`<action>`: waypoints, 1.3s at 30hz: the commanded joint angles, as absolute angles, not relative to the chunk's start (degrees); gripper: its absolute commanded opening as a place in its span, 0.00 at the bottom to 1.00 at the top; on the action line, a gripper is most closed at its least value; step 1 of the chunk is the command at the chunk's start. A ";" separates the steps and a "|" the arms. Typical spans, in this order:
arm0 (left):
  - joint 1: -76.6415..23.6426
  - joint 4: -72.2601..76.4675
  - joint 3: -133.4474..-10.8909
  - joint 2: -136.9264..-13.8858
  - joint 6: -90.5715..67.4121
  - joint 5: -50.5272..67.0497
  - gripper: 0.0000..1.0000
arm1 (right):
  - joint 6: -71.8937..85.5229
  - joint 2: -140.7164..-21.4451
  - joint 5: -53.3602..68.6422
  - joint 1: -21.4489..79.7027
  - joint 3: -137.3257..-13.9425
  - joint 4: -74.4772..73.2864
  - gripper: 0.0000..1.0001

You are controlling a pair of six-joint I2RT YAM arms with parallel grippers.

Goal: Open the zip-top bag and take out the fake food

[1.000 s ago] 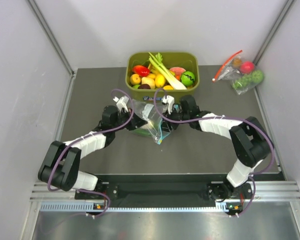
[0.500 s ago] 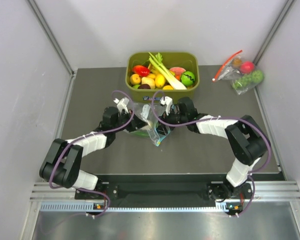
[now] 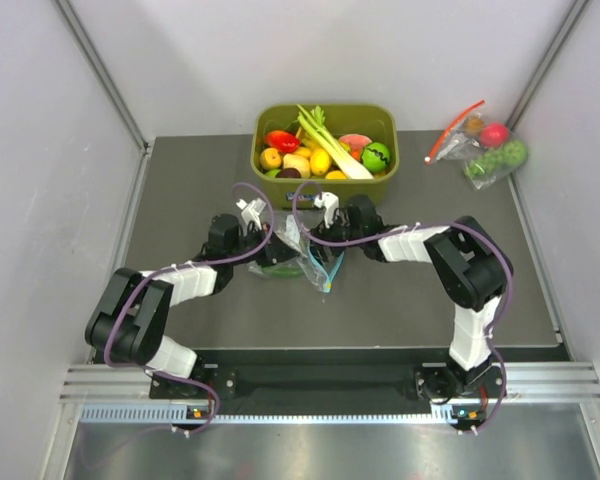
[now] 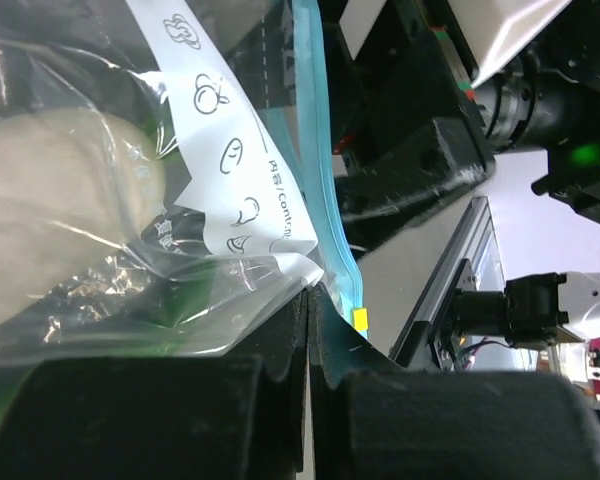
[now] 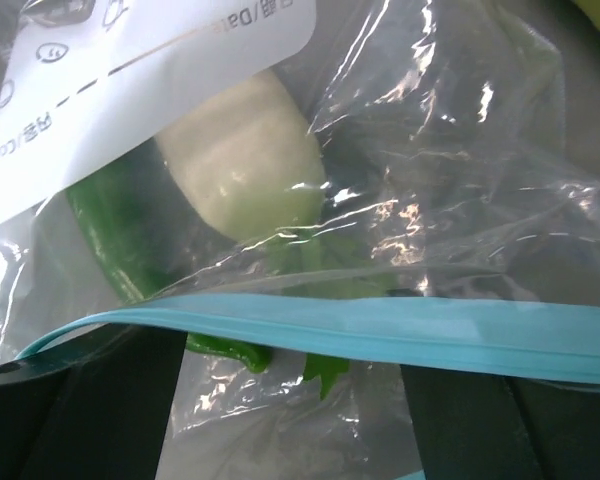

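The zip-top bag is in the middle of the worktop, just in front of the green bin, with one tool on each side of it. The left tool is pressed together, and it pinches the edge of the bag right beside the blue-green zip strip. The right tool has its two fingers wide apart, and the strip lies across them. Inside the bag are a white radish and a dark green piece, right beside each other. The bin is full of toy fruits, and a long leek lies on top of them. Another clear bag with a red strip lies far off at the back right corner.
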State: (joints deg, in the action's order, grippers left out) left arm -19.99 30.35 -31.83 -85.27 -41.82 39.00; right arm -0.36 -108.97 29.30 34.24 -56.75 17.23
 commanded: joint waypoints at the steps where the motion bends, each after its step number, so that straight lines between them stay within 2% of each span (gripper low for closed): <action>1: -19.95 34.45 -32.34 -85.78 -40.78 41.66 0.00 | -0.35 -110.12 30.93 35.33 -60.03 19.69 0.77; 3: -19.95 34.01 -32.52 -86.04 -40.61 41.57 0.00 | -0.26 -110.39 31.11 35.33 -59.77 19.77 0.53; 4: -19.95 33.93 -32.61 -86.04 -40.52 41.22 0.00 | -0.35 -110.39 31.11 35.42 -59.59 19.78 0.46; 5: -20.04 33.49 -32.61 -86.13 -40.52 40.96 0.00 | -0.35 -110.22 30.94 35.42 -59.33 19.25 0.34; 6: -19.95 33.23 -32.78 -86.05 -40.43 40.35 0.00 | -0.35 -110.04 30.50 35.42 -59.15 18.81 0.29; 7: -20.04 32.87 -32.78 -85.96 -40.26 39.30 0.00 | -0.96 -109.52 30.15 35.33 -58.89 17.59 0.15; 10: -19.86 31.56 -32.78 -85.43 -40.08 37.45 0.00 | -1.76 -107.50 29.10 35.33 -57.40 16.44 0.00; 21: -17.67 26.90 -30.68 -79.28 -39.73 26.91 0.00 | -0.62 -93.62 22.68 34.81 -48.52 12.49 0.00; 29: -17.23 22.33 -30.41 -76.82 -38.06 23.73 0.00 | -0.53 -80.61 16.97 34.28 -45.62 6.60 0.00; 39: -17.05 23.03 -29.27 -76.46 -38.67 22.50 0.00 | -3.25 -67.77 8.97 32.52 -50.36 -7.55 0.00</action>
State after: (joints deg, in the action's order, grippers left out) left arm -17.54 21.85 -29.85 -78.13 -39.05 23.35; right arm -1.45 -70.85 12.45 33.19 -46.50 -2.48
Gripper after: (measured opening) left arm 0.012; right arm 0.006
